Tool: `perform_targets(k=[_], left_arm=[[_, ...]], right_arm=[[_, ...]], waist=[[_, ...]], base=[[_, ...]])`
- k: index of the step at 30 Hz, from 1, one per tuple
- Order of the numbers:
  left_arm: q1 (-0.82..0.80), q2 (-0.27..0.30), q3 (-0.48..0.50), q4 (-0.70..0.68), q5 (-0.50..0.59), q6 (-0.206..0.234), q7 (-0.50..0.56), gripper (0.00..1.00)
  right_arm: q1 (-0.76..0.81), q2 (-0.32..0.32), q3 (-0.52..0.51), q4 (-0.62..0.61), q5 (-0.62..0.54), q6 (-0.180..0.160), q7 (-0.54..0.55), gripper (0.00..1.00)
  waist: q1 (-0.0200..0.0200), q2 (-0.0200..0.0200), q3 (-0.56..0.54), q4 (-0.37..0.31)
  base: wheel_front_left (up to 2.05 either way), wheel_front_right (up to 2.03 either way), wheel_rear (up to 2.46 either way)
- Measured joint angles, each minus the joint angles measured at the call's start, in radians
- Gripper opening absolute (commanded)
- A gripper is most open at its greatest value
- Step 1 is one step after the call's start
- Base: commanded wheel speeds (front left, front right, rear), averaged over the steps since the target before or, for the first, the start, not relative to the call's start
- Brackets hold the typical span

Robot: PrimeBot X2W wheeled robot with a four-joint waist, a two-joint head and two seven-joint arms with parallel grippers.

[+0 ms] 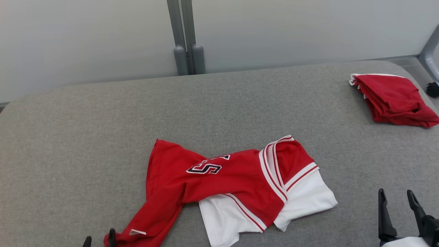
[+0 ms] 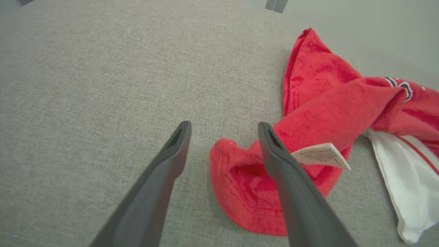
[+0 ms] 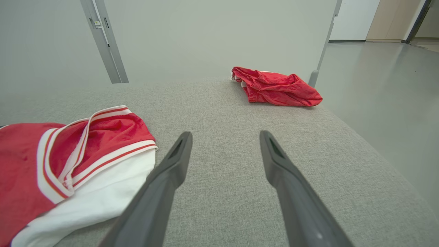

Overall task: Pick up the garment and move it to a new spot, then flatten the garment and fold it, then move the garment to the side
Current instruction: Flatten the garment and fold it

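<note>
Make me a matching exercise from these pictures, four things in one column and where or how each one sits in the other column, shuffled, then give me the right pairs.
Things:
1. jersey
2. red cloth pile
3. left end effector
4. right end effector

Places or states:
A. open above bare grey table, at the near right
B. lying at the table's far right corner
C. open, at the jersey's red end, by the white label
D. crumpled, near the middle of the front edge

Pairs: 1-D, 2-B, 3-C, 4-A
</note>
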Motion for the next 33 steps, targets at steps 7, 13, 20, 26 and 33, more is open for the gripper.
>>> perform_targets(k=[7, 13, 20, 26, 33], left_arm=[[-0.017, -0.004, 0.015, -0.011, -0.098, -0.010, 0.115, 1.00], [-0.021, 0.001, 0.015, -0.039, -0.142, 0.010, 0.240, 1.00], [-0.020, 0.017, -0.003, -0.055, -0.159, 0.017, 0.308, 0.00], [-0.019, 0.026, -0.003, -0.081, -0.172, 0.018, 0.340, 0.00], [-0.138, 0.022, 0.019, -0.139, -0.177, 0.043, 0.304, 0.00]], right_arm=[[0.000, 0.000, 0.006, 0.000, -0.004, 0.000, 0.000, 1.00], [-0.002, 0.000, 0.007, 0.000, -0.007, 0.000, 0.000, 1.00], [-0.004, 0.000, 0.014, 0.006, -0.005, 0.000, 0.000, 1.00], [-0.014, 0.000, 0.006, 0.006, 0.000, 0.000, 0.000, 1.00], [-0.029, 0.000, 0.005, 0.012, 0.005, 0.000, 0.000, 1.00]], waist=[[0.0000, 0.0000, 0.011, 0.013], [0.0000, 0.0000, 0.016, 0.014], [0.0000, 0.0000, 0.025, 0.003], [0.0000, 0.0000, 0.034, -0.012], [0.0000, 0.0000, 0.045, -0.031]], base=[[0.00, 0.00, 0.00], [0.00, 0.00, 0.00], [0.00, 0.00, 0.00], [0.00, 0.00, 0.00], [0.00, 0.00, 0.00]])
